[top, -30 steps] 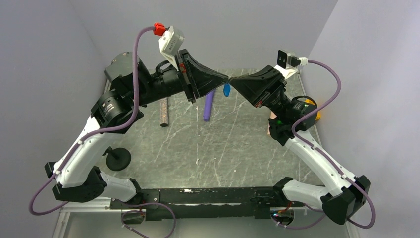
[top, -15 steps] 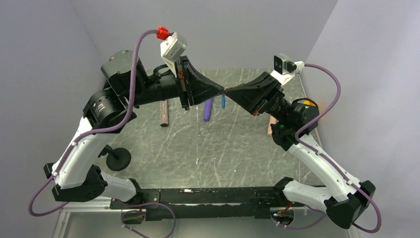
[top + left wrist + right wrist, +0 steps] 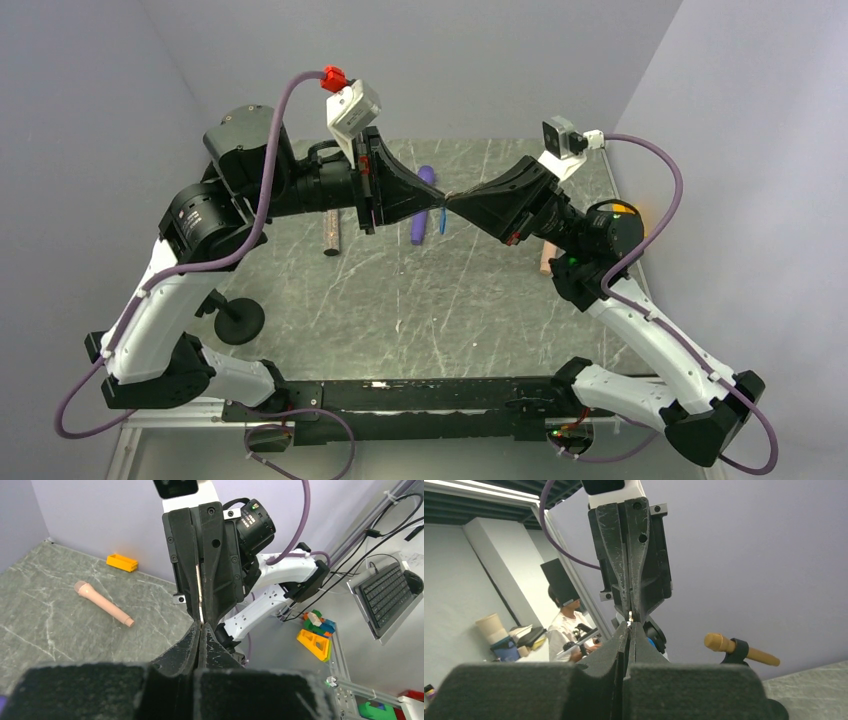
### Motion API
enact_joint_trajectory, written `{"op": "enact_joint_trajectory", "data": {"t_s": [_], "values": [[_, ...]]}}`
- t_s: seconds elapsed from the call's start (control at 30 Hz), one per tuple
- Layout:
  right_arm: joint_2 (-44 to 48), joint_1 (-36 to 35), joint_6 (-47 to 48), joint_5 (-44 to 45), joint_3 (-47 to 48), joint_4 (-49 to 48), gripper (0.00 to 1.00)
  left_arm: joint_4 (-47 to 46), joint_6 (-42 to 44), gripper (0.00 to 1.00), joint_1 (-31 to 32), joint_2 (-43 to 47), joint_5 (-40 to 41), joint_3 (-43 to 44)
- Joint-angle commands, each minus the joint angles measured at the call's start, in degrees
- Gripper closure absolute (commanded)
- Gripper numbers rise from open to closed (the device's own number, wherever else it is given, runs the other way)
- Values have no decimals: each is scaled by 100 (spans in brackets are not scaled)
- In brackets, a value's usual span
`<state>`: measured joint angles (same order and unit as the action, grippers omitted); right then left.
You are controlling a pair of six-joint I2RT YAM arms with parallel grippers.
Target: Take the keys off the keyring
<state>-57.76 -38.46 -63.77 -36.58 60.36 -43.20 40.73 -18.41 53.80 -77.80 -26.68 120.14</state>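
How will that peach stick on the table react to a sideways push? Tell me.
Probably rolls: the peach stick looks round and lies flat on the smooth table. Its thicker end suggests a curved path. It looks rigid, unlikely to bend.

i can't make out the keys: too small where the left gripper [image 3: 444,199] and right gripper [image 3: 455,198] tips meet. the keyring [image 3: 442,221] is just a blue sliver; the right arm [image 3: 640,320] hides most of the peach cylinder [image 3: 545,259].

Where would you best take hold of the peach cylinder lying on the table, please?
Probably across the slim shaft of the peach cylinder, near mid-length, jaws coming from straight above: it lies flat, and its head end is thicker.
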Motion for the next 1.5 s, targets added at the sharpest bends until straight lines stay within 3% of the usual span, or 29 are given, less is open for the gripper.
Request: {"op": "enact_joint_trajectory", "data": {"t_s": [0.0,0.13,0.2,0.4,0.77,0.9,1.03,1.3,1.47], "values": [[-44,-89,352,168,-87,599,100,55,38,94,92,-43,-84,-272],[54,-92,452,291,-134,723,100,112,43,56,57,72,268,-125],[100,-87,486,369,-130,795,100,131,71,42,22,142,486,-30],[185,-94,758,690,-58,993,100,-168,-88,22,-141,618,1264,-129],[-480,-23,426,1003,324,154,100,-2194,-106,8,-192,2091,1859,-1989],[-305,-18,474,1722,39,-369,100,-3194,-258,9,-194,2630,2261,-2926],[-519,66,291,1466,255,-774,100,-4263,-441,11,-194,2840,2433,-3717],[-796,79,-510,1051,485,-1142,100,-4610,-422,12,-195,2227,1902,-3539],[-923,307,-977,679,543,-1643,100,-4354,-525,14,-323,1780,1483,-3024]]}}
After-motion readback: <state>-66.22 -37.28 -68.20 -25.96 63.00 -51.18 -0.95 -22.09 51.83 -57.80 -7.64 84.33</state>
